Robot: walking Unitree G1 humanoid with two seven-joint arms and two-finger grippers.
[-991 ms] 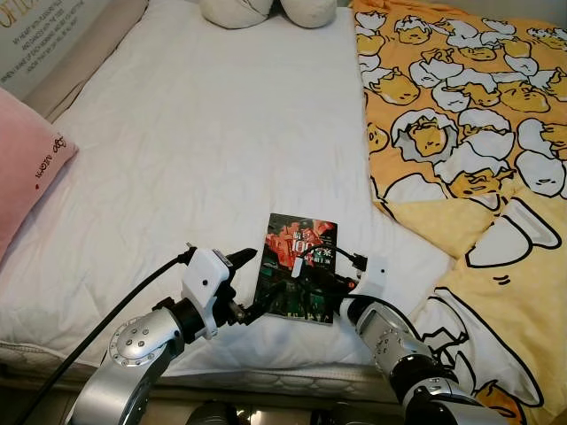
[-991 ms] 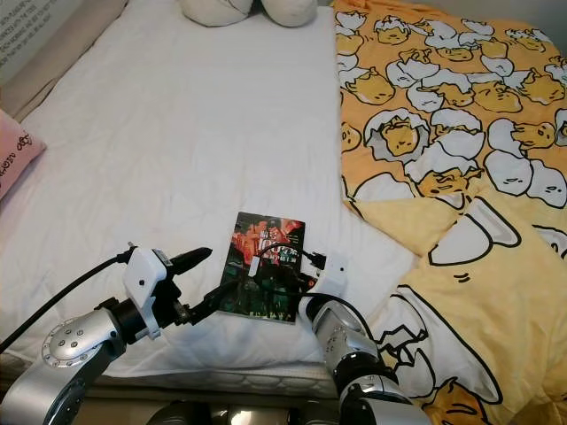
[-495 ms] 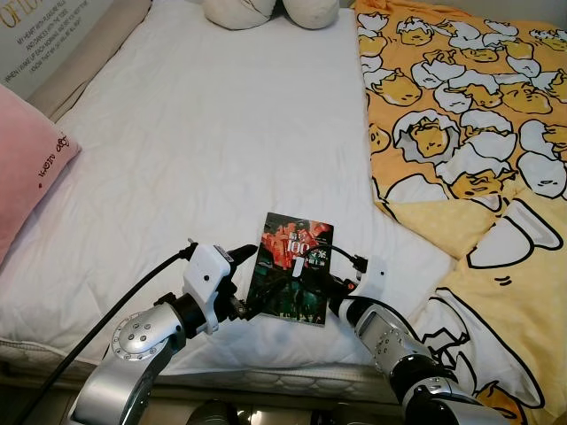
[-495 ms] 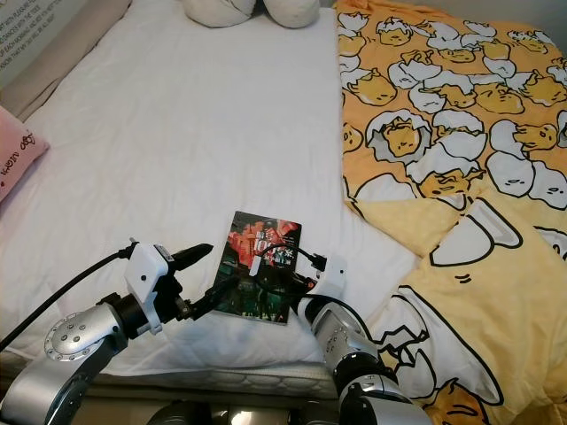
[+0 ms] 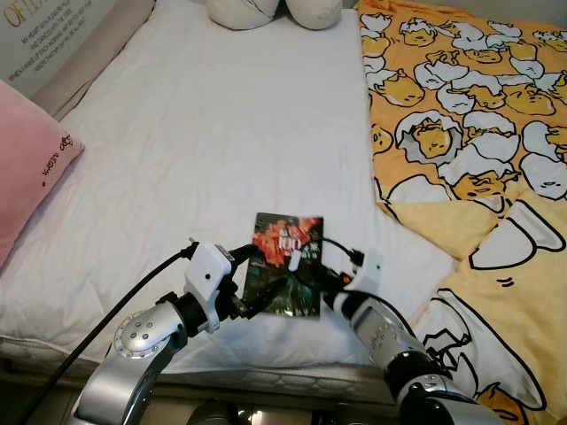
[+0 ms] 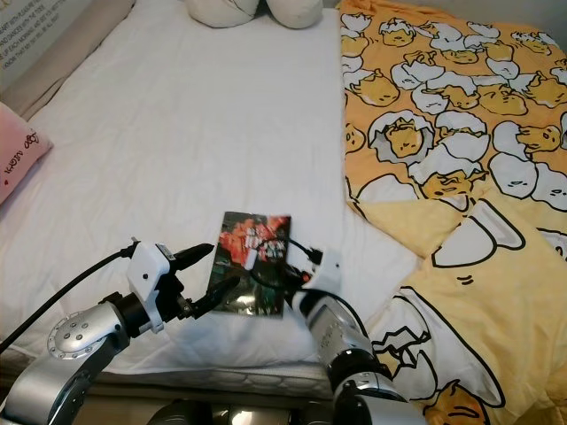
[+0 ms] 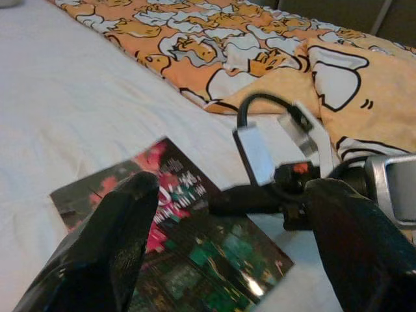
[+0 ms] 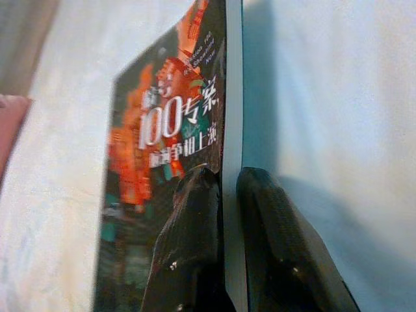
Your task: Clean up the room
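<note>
A dark paperback book (image 5: 288, 257) with a red and green cover lies near the front edge of the white bed (image 5: 204, 133). My right gripper (image 5: 299, 276) reaches in from the right and is shut on the book's right edge. The right wrist view shows the book's cover (image 8: 162, 136) edge-on, clamped between the two black fingers (image 8: 195, 234). My left gripper (image 5: 252, 280) is open at the book's left edge, both fingers above it. In the left wrist view the book (image 7: 175, 253) lies below the spread fingers (image 7: 117, 240).
A yellow duvet (image 5: 461, 133) with an egg-character print covers the bed's right half, close to my right arm. A pink pillow (image 5: 27, 168) lies at the left edge. The feet of a whitish plush toy sit at the far end. The mattress front edge (image 5: 266, 363) is just below my arms.
The book has shifted slightly left and turned a little in my right gripper's hold. My left gripper has closed in on the book's left edge.
</note>
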